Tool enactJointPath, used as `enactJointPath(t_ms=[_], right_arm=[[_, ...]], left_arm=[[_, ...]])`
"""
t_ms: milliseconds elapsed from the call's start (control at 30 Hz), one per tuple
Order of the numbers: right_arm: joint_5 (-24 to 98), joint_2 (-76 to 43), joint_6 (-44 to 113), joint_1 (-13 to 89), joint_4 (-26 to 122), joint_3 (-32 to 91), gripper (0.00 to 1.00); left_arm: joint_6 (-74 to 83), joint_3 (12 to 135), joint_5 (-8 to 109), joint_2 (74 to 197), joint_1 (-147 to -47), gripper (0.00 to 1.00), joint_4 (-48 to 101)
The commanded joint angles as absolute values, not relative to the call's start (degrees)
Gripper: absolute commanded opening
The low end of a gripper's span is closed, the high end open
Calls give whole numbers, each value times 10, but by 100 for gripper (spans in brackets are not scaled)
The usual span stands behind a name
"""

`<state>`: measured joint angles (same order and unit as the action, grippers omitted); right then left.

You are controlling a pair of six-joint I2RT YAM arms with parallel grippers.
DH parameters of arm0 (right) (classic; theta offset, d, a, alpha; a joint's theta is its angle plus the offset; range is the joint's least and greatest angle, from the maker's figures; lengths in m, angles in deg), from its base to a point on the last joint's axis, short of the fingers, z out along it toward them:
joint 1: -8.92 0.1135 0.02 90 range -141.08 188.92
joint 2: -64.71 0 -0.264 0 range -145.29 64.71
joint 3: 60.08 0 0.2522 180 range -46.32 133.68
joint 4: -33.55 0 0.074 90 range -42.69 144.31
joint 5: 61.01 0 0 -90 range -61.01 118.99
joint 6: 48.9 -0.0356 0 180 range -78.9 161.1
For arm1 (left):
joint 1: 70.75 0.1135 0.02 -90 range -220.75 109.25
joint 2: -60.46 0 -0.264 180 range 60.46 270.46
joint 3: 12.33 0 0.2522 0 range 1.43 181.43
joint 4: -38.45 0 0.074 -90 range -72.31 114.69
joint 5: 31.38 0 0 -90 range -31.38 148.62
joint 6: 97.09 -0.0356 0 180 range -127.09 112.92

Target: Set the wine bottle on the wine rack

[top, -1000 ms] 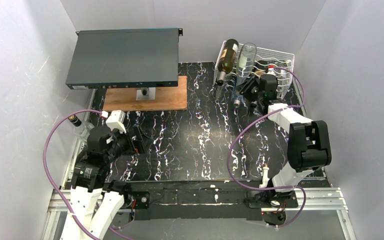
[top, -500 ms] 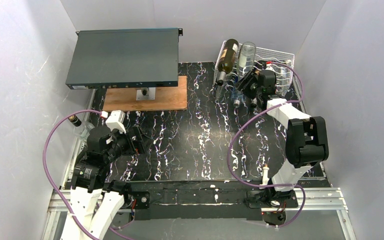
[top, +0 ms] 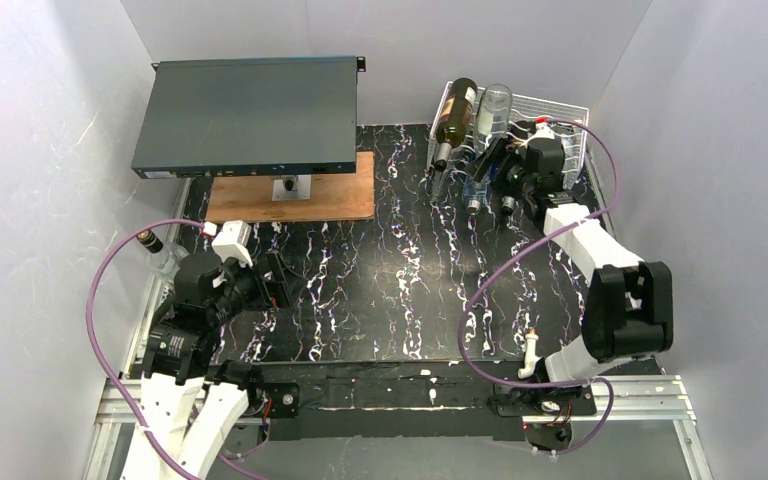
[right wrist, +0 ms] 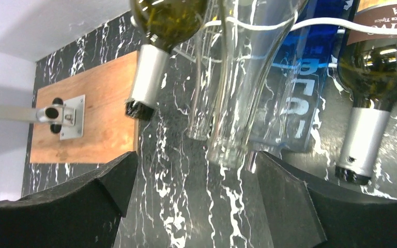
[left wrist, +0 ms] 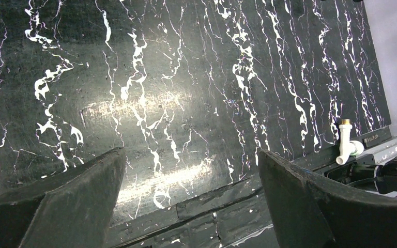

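Note:
The white wire wine rack (top: 564,108) stands at the back right and holds several bottles with their necks toward me. An olive-green wine bottle (top: 455,115) (right wrist: 163,13) with a silver capsule lies at its left. Beside it come a clear bottle (top: 494,112) (right wrist: 245,77), a blue one (right wrist: 304,82) and a dark labelled one (right wrist: 375,72). My right gripper (top: 512,172) (right wrist: 196,181) hangs open at the rack's front, just short of the clear bottle's mouth, with nothing between its fingers (right wrist: 108,191). My left gripper (top: 278,280) (left wrist: 191,170) is open over bare table.
A dark flat metal box (top: 245,115) sits on a stand fixed to a wooden board (top: 335,198) (right wrist: 90,111) at the back left. Another bottle (top: 152,243) stands at the table's left edge by the wall. Purple cables loop beside both arms.
My right gripper has gone from shut to open and has shifted right and back along the rack's front. The left arm has not moved.

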<state>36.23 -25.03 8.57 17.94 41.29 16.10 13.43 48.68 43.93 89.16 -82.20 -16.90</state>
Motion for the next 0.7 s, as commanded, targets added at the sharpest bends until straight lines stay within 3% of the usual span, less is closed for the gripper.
enactJointPath(t_ms=[0, 400, 667], right_arm=[[366, -162, 136, 186, 465, 140, 94], [274, 13, 156, 325, 522, -17, 96], [236, -22, 198, 456, 484, -50, 96]], left_arm=[[125, 484, 422, 893, -823, 99, -164], [126, 484, 427, 887, -823, 99, -164], [130, 485, 444, 893, -823, 99, -168]])
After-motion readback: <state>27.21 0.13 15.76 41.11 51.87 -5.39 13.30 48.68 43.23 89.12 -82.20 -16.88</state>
